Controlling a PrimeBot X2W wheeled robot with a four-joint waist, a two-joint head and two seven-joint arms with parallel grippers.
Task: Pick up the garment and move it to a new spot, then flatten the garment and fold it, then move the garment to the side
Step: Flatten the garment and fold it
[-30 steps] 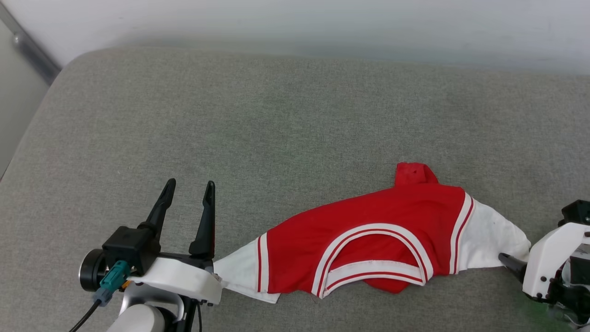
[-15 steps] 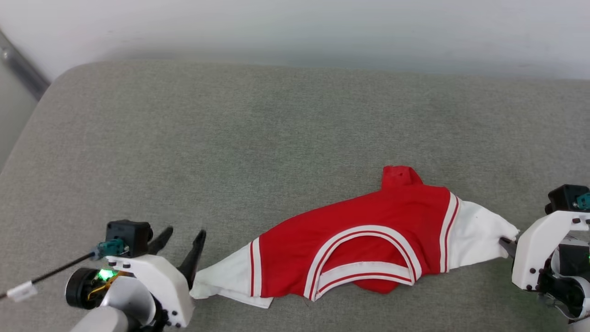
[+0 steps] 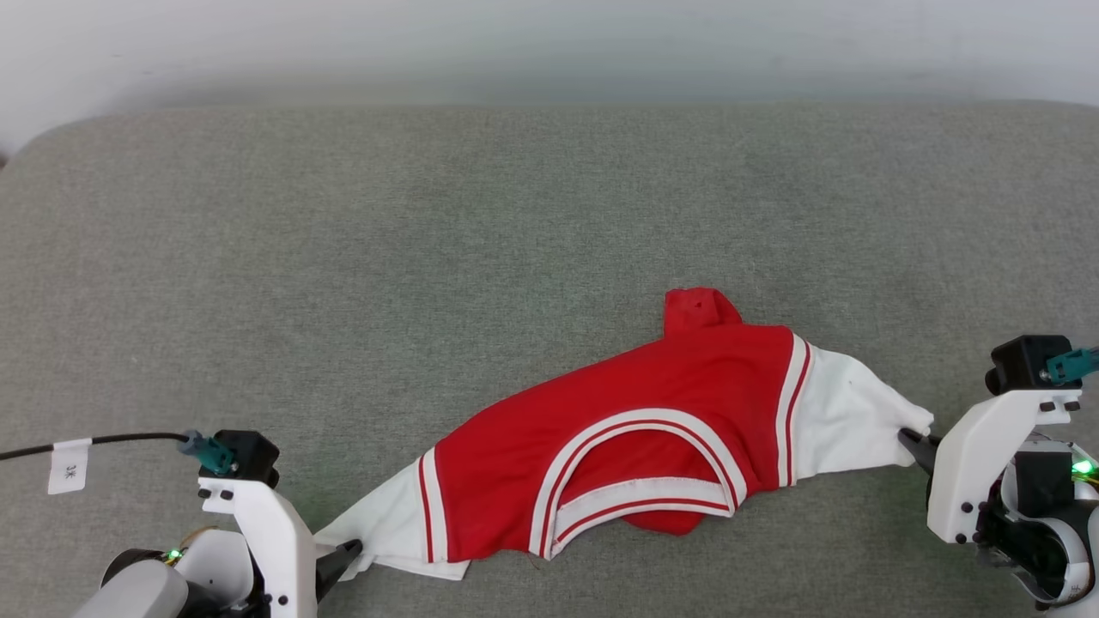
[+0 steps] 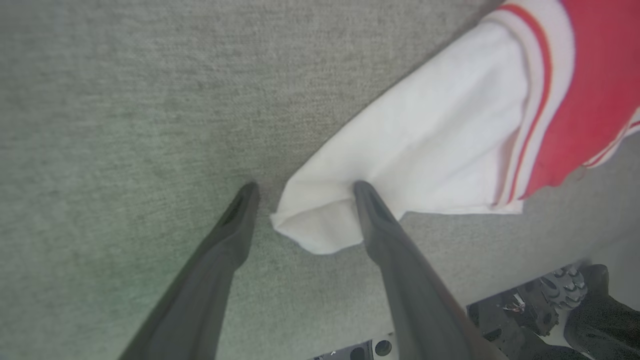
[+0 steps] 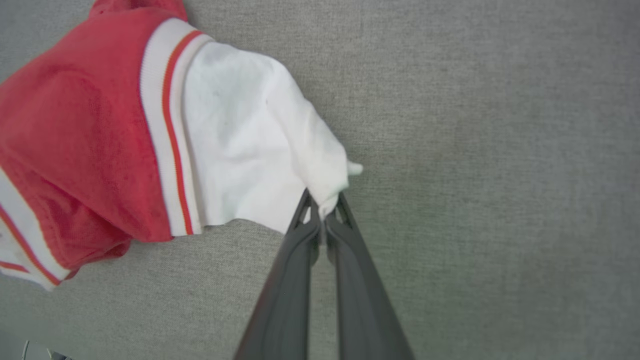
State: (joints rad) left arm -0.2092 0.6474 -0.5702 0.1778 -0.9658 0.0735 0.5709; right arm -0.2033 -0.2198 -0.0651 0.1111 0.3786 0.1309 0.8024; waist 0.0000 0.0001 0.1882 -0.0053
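Across the grey cushion [image 3: 515,215] the garment [image 3: 652,386] is lying crumpled. The right gripper [image 5: 324,200] is clenching one white sleeve's end, while the left gripper [image 4: 305,186] is gaping wide, straddling the other sleeve's tip.
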